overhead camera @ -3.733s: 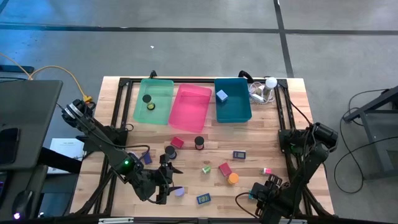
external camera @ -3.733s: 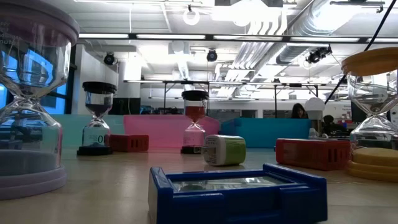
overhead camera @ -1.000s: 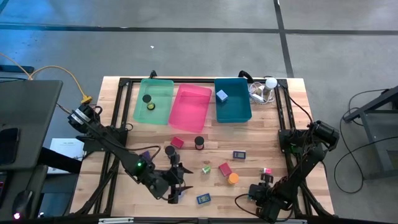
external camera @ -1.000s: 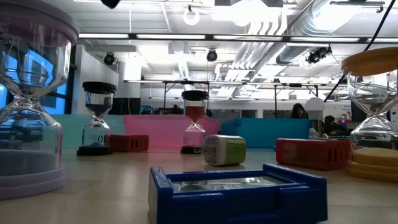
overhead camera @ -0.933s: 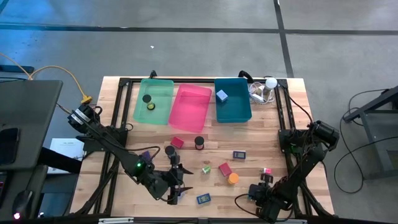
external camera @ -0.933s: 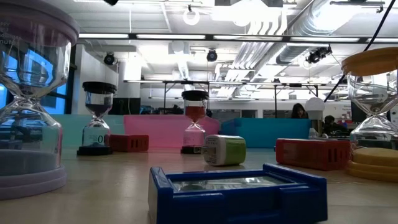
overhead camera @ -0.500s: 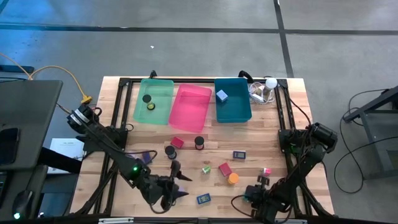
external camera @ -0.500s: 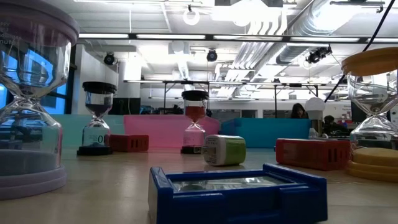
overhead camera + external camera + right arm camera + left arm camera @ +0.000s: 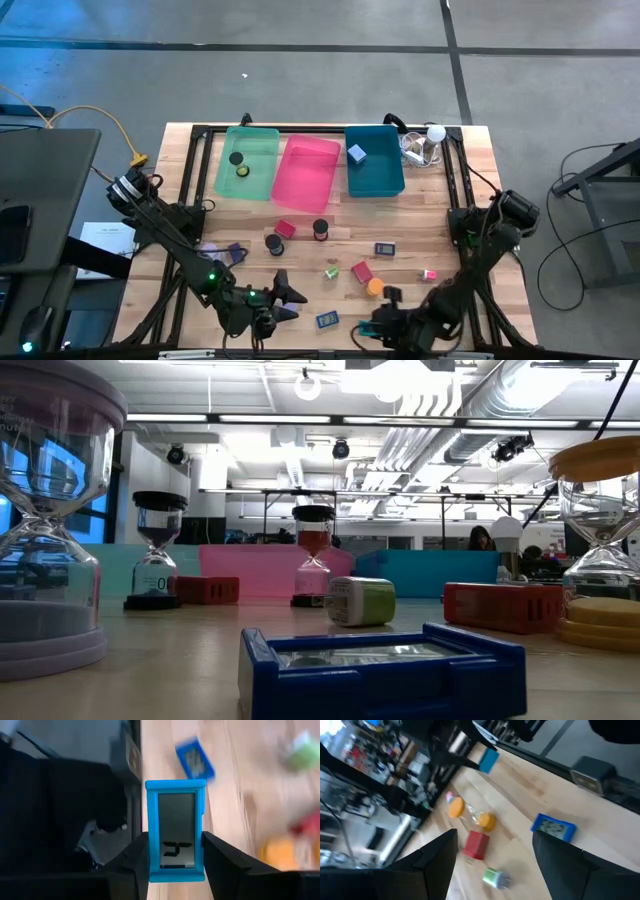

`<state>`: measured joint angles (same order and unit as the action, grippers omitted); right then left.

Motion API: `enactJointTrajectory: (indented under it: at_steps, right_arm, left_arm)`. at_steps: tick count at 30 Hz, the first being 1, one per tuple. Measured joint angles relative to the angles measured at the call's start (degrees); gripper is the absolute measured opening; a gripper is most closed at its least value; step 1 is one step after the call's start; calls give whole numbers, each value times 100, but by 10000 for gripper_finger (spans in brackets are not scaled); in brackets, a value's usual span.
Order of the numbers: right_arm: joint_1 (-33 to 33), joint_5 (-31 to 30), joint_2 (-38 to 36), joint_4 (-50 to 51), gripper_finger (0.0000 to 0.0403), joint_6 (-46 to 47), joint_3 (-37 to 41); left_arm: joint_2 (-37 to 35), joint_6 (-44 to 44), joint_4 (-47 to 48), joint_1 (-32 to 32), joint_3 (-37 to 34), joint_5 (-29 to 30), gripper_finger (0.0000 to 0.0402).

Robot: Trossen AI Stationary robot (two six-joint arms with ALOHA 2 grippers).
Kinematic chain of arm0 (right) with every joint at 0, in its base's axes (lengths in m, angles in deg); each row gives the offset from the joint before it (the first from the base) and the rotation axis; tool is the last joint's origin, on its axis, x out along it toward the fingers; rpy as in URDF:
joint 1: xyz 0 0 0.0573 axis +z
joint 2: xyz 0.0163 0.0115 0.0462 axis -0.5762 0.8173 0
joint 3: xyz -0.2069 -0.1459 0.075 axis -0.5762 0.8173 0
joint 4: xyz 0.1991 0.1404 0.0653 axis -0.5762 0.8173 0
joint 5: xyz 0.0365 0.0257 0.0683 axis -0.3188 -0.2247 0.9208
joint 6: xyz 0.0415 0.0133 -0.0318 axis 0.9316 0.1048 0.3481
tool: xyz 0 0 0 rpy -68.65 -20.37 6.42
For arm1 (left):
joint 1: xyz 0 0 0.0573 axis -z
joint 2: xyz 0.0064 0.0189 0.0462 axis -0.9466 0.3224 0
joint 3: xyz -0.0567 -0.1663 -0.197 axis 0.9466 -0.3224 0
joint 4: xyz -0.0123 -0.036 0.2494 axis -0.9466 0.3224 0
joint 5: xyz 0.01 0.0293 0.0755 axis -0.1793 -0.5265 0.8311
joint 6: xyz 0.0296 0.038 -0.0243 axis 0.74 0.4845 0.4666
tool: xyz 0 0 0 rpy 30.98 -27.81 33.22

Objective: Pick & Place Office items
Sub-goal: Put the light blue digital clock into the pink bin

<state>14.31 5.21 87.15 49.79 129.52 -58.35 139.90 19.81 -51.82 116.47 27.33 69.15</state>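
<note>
My left gripper (image 9: pixel 283 301) hangs open over the table's near left part. A lavender disc (image 9: pixel 288 314) lies by its fingers, untouched. Its wrist view looks between the spread fingers (image 9: pixel 438 859) at a red block (image 9: pixel 476 844), a green block (image 9: pixel 495 878), an orange hourglass (image 9: pixel 470 815) and a blue framed block (image 9: pixel 552 826), all resting flat on the wood. My right gripper (image 9: pixel 370 327), at the near edge, is shut on a second blue block with a grey display (image 9: pixel 175 830). My right gripper pinches the blue display block between its two fingers (image 9: pixel 140 857), one on each long side of its lower half (image 9: pixel 151 851). The block's other end (image 9: pixel 175 785) sticks out past the fingertips. It is held clear of the table, display facing the wrist camera.
Green (image 9: pixel 247 160), pink (image 9: pixel 308 170) and teal (image 9: pixel 374 165) bins stand along the far side, next to a white ball-topped gadget (image 9: pixel 430 140). Black discs (image 9: pixel 274 243), red blocks (image 9: pixel 361 271), an orange disc (image 9: pixel 374 287) and other small pieces dot the middle.
My right gripper has travelled along the near edge toward the table's left, carrying the blue block. My left gripper has moved slightly toward the near edge and turned, staying open. The pieces on the table have kept their places.
</note>
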Motion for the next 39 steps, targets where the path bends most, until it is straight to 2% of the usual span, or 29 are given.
enactJointTrajectory:
  at_steps: [9,14,18,22,30,39]
  right_arm:
    - [-789,121,-6,-1024,136,-1882,-30]
    - [-1194,495,-6,-1602,136,-2601,-30]
    - [-1427,817,-8,-1724,136,-2780,-30]
    - [-1521,869,-8,-1730,136,-2793,-30]
    - [-1515,1003,-17,-1958,136,-3044,-30]
    - [-1521,979,-17,-1945,137,-3046,-30]
  left_arm:
    - [8,173,-179,-50,0,-4,249]
    - [219,560,-264,-55,0,-7,249]
    - [451,1079,-705,-98,0,23,249]
    - [580,1387,-964,-97,0,338,249]
    - [584,1206,-1054,-290,0,359,249]
    - [584,1208,-1155,-486,0,-15,249]
